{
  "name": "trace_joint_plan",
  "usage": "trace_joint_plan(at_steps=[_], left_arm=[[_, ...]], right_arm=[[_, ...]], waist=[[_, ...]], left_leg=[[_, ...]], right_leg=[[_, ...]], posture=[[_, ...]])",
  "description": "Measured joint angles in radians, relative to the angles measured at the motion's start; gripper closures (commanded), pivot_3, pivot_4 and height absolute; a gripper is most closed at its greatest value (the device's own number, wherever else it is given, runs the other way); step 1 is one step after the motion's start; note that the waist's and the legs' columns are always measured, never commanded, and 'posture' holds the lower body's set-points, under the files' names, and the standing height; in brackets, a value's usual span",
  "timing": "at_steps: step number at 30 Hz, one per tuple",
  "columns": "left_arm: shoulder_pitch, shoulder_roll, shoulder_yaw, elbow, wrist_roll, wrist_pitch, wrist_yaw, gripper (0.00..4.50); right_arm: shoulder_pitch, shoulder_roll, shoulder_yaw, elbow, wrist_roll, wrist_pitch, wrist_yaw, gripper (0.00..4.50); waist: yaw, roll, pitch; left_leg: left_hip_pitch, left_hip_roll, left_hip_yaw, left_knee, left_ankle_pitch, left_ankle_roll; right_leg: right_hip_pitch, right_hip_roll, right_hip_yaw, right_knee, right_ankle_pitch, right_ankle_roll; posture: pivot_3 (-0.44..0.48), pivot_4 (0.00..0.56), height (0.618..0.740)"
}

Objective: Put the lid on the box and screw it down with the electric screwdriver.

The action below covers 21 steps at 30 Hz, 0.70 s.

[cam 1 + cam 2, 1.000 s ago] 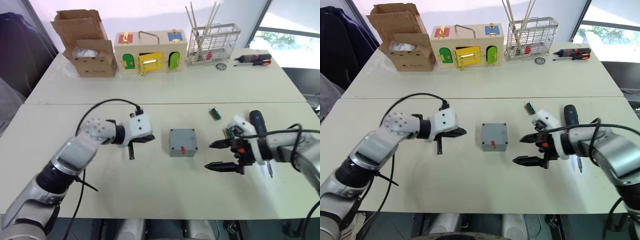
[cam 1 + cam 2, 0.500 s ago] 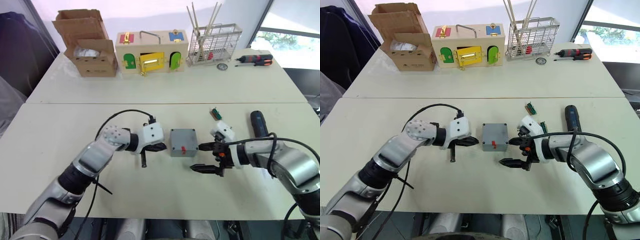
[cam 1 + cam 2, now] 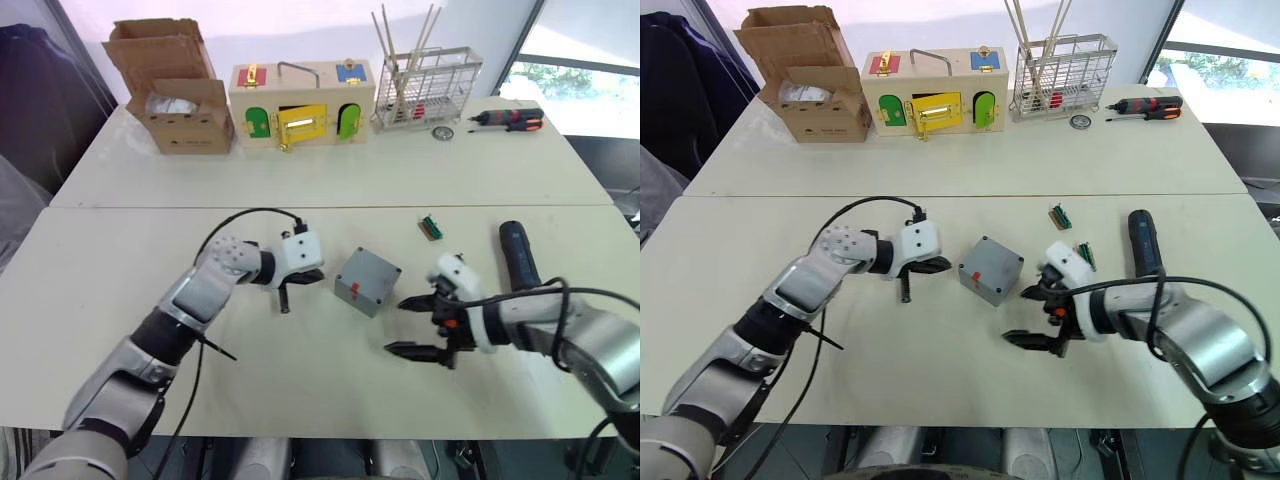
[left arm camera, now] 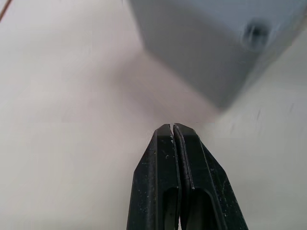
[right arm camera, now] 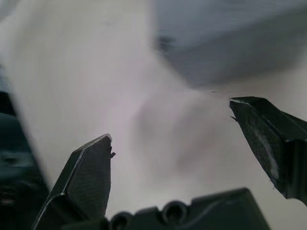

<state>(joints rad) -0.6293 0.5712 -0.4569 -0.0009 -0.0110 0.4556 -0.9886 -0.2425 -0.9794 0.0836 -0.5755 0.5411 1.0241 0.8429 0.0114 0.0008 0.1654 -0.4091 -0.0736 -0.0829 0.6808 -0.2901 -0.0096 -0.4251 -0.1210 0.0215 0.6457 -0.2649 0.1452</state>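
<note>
The box (image 3: 367, 281) has swung round askew on the surface (image 3: 120, 290), sitting between both grippers. Left gripper (image 3: 284, 298), jaws pinched together, just beside it; right gripper (image 3: 414, 326) jaws wide, near. Light, rigid, likely slippery plastic: grip opposite side walls.

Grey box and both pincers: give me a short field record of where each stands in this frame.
box: grey box, lid on, turned at an angle on the near table
left pincer: shut, tips beside the box, holding nothing
right pincer: open, empty, on the box's other side
electric screwdriver: lying on the table beyond the right pincer
</note>
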Motion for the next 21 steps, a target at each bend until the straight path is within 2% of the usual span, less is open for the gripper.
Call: trace_joint_plan(at_steps=[3, 7, 14, 18, 21], left_arm=[[0.067, 0.077, 0.008, -0.120, -0.013, 0.033, -0.053, 4.50], [0.148, 0.097, 0.011, -0.259, -0.067, 0.100, -0.095, 4.50], [0.157, 0.007, 0.014, -0.293, -0.102, 0.174, -0.032, 4.50], [0.133, -0.065, 0.007, -0.238, -0.093, 0.173, 0.020, 4.50], [0.122, -0.072, -0.001, -0.200, -0.067, 0.163, 0.044, 4.50]], right_arm=[[-0.032, -0.030, 0.001, 0.086, -0.075, -0.111, 0.018, 0.06], [-0.104, -0.029, 0.063, 0.210, -0.186, -0.324, 0.090, 0.06], [-0.218, 0.025, 0.207, 0.455, -0.347, -0.604, 0.239, 0.06], [-0.246, 0.075, 0.231, 0.505, -0.366, -0.657, 0.310, 0.06], [-0.248, 0.092, 0.232, 0.503, -0.367, -0.658, 0.340, 0.06]], waist=[[-0.004, 0.000, 0.000], [0.001, 0.000, 0.000], [-0.001, -0.001, 0.000], [-0.001, -0.001, 0.000], [-0.001, -0.001, 0.000]], left_leg=[[0.000, 0.000, 0.001, 0.000, 0.000, 0.000], [0.000, 0.000, 0.001, 0.000, 0.000, 0.000], [0.000, 0.000, 0.001, 0.001, 0.000, 0.000], [0.000, 0.000, 0.001, 0.001, 0.000, 0.000], [0.000, 0.000, 0.001, 0.001, 0.000, 0.000]], right_leg=[[0.000, 0.000, 0.000, 0.000, 0.000, 0.000], [0.000, 0.000, 0.000, 0.000, 0.000, 0.000], [0.000, 0.000, 0.000, 0.000, 0.000, 0.000], [0.000, 0.000, 0.000, 0.000, 0.000, 0.000], [0.000, 0.000, 0.000, 0.000, 0.000, 0.000]], posture=[[0.000, 0.150, 0.730], [0.000, 0.150, 0.730], [0.000, 0.150, 0.730], [0.000, 0.150, 0.730], [0.000, 0.150, 0.730]])
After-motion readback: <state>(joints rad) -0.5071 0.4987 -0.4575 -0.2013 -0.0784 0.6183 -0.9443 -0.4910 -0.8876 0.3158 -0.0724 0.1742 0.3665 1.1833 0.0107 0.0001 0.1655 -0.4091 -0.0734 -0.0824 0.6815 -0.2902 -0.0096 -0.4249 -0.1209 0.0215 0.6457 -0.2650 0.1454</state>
